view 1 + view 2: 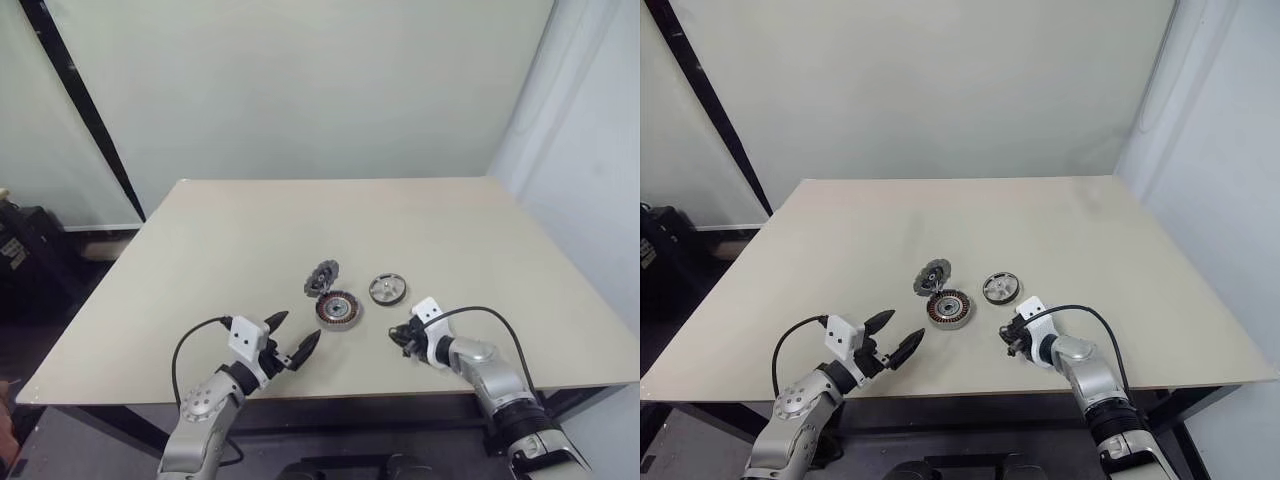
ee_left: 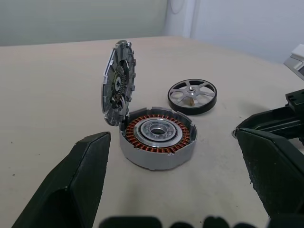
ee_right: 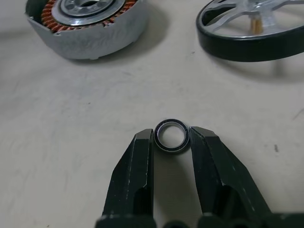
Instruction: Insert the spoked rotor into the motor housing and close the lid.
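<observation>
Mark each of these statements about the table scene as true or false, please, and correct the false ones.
1. The spoked rotor already sits inside the motor housing. False: it lies flat on the table, beside the housing.
2. The lid stands up on edge, leaning at the housing's rim. True.
3. The right gripper has a small dark ring between its fingers. True.
4. The left gripper is shut on the lid. False: its fingers are spread open with nothing between them, short of the housing.
5. Copper-coloured windings show inside the housing. True.
</observation>
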`<action>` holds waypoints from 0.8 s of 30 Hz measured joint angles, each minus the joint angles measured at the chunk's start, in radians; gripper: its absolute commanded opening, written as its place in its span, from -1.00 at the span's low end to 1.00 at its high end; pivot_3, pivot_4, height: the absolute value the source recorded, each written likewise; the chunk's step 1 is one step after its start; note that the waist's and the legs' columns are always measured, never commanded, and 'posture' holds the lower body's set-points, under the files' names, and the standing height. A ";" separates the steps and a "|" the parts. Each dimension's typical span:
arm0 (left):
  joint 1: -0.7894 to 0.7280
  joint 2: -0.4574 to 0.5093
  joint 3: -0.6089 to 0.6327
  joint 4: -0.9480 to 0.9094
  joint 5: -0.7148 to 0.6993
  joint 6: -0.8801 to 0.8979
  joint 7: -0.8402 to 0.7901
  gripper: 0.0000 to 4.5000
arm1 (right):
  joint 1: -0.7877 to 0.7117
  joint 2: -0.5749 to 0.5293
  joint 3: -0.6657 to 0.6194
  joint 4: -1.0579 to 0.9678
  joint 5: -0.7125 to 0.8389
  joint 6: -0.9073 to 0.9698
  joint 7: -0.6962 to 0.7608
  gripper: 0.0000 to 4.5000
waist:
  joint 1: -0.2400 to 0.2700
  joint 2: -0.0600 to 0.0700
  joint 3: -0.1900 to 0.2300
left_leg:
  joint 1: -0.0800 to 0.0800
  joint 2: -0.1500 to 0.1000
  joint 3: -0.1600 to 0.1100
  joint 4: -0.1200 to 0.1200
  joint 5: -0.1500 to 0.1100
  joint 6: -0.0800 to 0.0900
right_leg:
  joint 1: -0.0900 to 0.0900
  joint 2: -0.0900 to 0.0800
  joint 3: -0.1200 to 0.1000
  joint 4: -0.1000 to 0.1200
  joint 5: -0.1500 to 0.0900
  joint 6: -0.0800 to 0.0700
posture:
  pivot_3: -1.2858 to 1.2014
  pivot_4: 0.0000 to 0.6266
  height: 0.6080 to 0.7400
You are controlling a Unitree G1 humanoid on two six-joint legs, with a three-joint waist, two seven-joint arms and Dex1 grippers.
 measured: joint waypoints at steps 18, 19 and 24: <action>-0.014 0.029 0.006 0.014 0.020 -0.010 -0.007 1.00 | -0.227 0.138 0.038 -0.064 -0.001 0.184 -0.042 -0.64 | 0.000 0.000 0.000 | 0.000 0.000 -0.001 -0.001 0.000 0.000 | -0.001 0.000 -0.001 0.001 0.001 0.000 | 0.03 -1.00 1.00; -0.013 0.031 0.006 0.014 0.021 -0.010 -0.008 1.00 | -0.237 0.147 0.040 -0.049 -0.002 0.183 -0.049 -0.64 | -0.001 0.000 0.000 | 0.000 0.000 -0.001 -0.001 0.000 0.000 | -0.001 0.000 -0.001 0.001 0.001 0.000 | 0.03 -1.00 1.00; -0.007 0.045 0.007 0.014 0.024 -0.014 -0.011 1.00 | -0.293 0.204 0.057 0.052 -0.021 0.173 -0.065 -0.64 | -0.001 0.000 0.000 | -0.001 0.000 -0.001 -0.002 0.000 0.000 | -0.002 0.000 -0.001 0.000 0.001 0.001 | 0.03 -1.00 1.00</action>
